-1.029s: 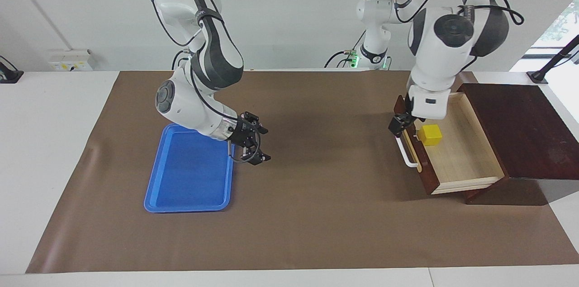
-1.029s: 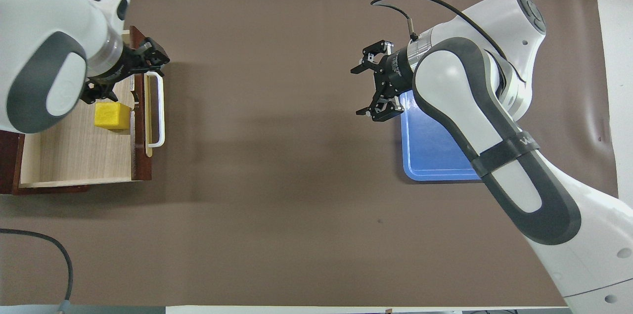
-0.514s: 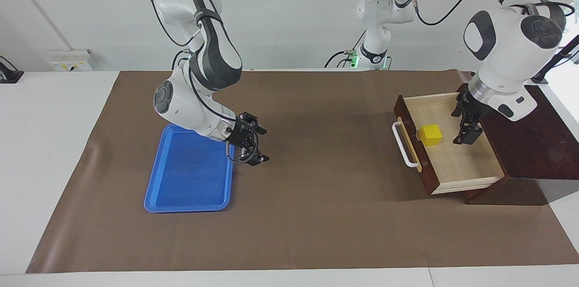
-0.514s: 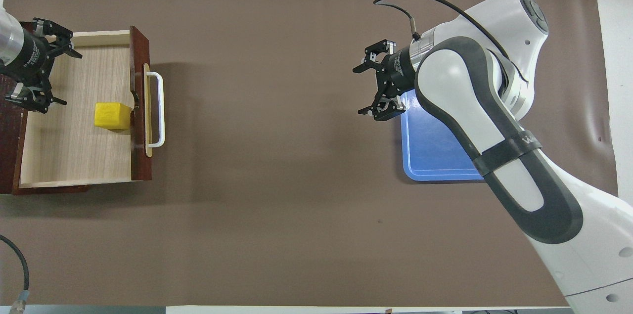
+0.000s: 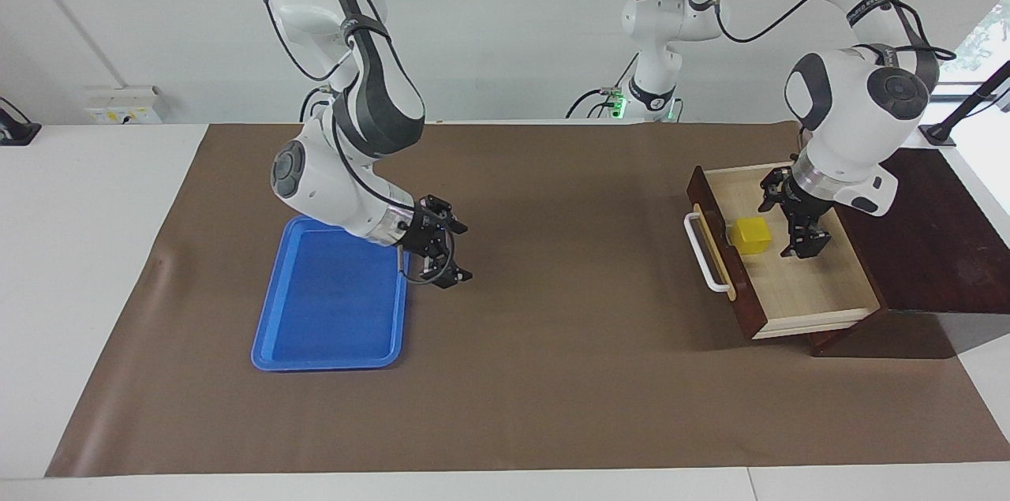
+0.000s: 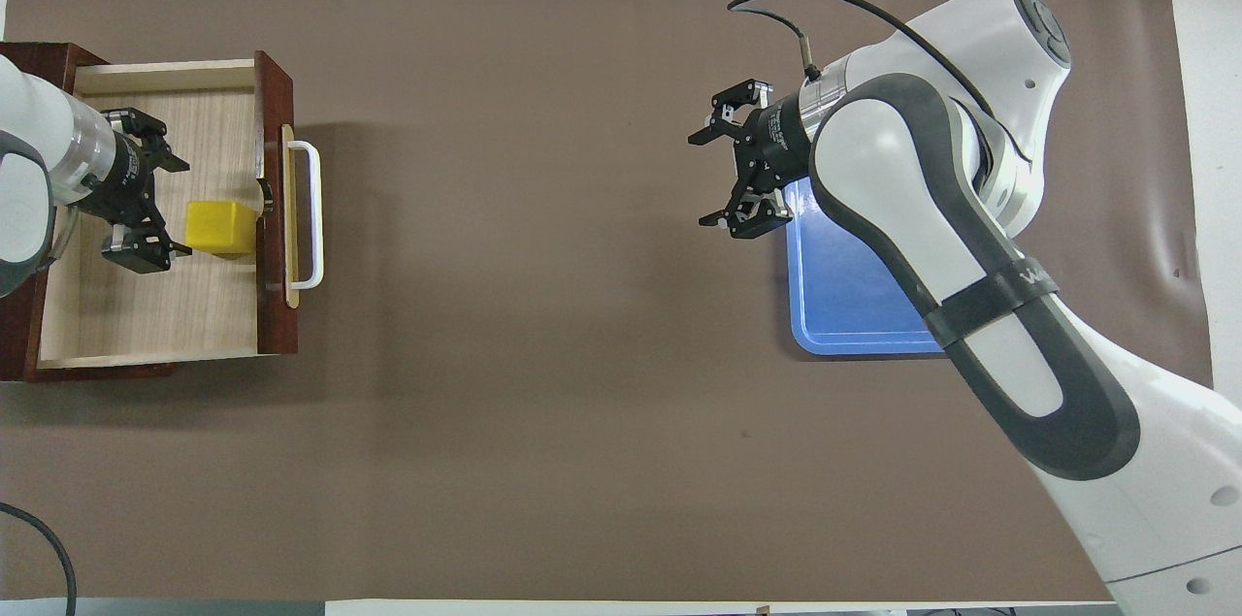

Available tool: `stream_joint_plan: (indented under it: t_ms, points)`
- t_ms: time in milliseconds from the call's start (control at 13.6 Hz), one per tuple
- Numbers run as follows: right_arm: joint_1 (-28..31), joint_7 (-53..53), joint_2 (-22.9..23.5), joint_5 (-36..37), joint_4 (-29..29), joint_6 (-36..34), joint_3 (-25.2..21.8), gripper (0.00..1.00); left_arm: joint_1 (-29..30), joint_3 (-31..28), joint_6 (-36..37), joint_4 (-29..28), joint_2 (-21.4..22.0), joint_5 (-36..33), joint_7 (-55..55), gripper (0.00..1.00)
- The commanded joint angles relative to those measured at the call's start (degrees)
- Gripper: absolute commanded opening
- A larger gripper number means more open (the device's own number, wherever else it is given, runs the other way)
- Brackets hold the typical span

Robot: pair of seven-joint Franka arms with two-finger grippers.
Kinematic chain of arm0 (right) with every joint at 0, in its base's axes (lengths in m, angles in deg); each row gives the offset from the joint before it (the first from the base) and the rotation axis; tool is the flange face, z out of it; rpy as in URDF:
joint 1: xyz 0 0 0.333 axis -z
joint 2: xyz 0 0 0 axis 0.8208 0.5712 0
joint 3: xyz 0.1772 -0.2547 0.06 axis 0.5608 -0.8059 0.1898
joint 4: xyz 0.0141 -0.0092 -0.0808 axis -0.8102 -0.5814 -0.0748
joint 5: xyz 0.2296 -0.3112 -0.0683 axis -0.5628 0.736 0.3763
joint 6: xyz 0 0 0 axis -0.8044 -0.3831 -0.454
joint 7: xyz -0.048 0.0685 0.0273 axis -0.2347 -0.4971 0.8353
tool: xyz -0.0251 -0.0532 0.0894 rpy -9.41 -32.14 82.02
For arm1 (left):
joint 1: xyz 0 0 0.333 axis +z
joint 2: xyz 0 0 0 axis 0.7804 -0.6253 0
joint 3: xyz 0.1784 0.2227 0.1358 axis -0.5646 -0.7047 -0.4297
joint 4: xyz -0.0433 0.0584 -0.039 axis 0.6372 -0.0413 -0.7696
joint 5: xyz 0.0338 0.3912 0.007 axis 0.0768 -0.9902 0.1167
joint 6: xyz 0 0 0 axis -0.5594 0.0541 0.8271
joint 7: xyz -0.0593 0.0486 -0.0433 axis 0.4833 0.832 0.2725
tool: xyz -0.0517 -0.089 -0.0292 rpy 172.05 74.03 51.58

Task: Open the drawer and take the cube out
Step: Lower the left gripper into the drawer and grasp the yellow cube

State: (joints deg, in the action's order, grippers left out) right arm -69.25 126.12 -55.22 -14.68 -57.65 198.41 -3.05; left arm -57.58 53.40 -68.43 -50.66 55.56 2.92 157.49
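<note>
My left tool point(image 5: 795, 223) is spread apart beside the little yellow cube point(image 5: 750, 235), which looks light and hard, so I would pinch its two flat sides.

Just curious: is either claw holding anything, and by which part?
Nothing: left gripper open beside the cube, right gripper open too.

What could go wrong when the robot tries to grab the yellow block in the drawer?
The cube sits right against the drawer front, so a finger of the open left gripper might bump the wood or just push the cube. Lifting it out, it could catch that front and drop.
</note>
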Motion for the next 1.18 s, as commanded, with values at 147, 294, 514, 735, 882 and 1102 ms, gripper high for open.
stream_joint_plan:
  t_ms: [147, 294, 514, 735, 882, 1102]
  points:
    - [0.2, 0.1, 0.2, -0.5, -0.1, 0.2, 0.2, 0.97, -0.7, -0.2, -4.8, -7.7, 3.0, 0.6, 2.0, 1.00]
    - [0.1, 0.2, 0.2, -0.5, -0.1, 0.3, 0.2, 0.97, -0.7, -0.2, -5.6, -8.1, 3.5, 0.6, 2.8, 0.68]
    - [0.0, 0.2, 0.2, -0.5, -0.1, 0.3, 0.2, 0.97, -0.7, -0.2, -5.6, -6.7, 2.8, 0.6, 3.0, 0.00]
    - [-0.2, 0.2, 0.1, -0.5, -0.2, 0.8, 0.2, 0.97, -0.9, 0.1, -1.1, 1.2, -0.3, 0.6, 3.1, 0.00]
    - [-0.1, 0.2, 0.1, -0.5, -0.1, 0.8, 0.2, 0.97, -1.2, 0.8, 4.6, 8.7, -2.6, 0.7, 3.4, 0.00]
    - [-0.1, 0.2, 0.2, -0.5, -0.2, 0.4, 0.2, 0.97, -1.2, 4.5, 11.4, 18.3, -5.9, 1.9, 6.3, 0.00]
